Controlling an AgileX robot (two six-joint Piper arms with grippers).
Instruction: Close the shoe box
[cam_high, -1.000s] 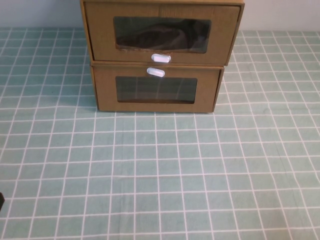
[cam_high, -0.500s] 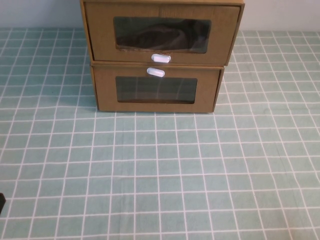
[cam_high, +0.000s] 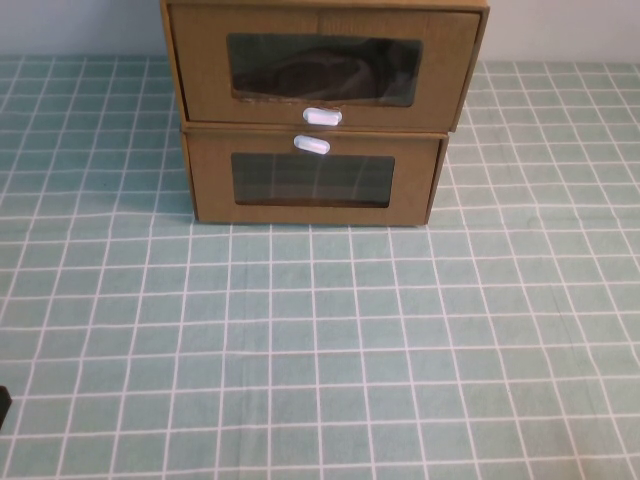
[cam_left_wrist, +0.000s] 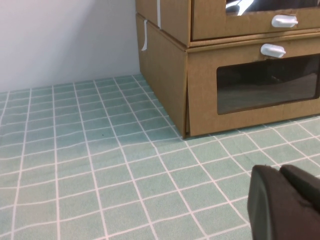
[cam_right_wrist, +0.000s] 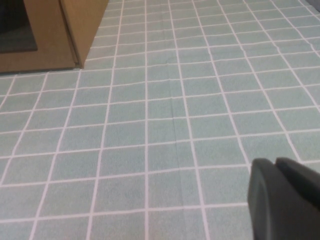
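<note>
Shoe box (cam_high: 318, 110) drawers at far edge being seen flush, seemingly closed; left gripper (cam_left_wrist: 287, 200), right gripper (cam_right_wrist: 285, 197) being held shut, empty, near edge

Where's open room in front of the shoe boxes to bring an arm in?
The whole checkered cloth from the lower shoe box front to the near edge is bare, as are strips either side of the stack. Crowding is only at the upper shoe box stack. Left gripper and right gripper sit low over the near cloth.

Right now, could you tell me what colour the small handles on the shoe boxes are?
White, on both brown boxes: upper handle, lower handle. Clearest in the left wrist view.
</note>
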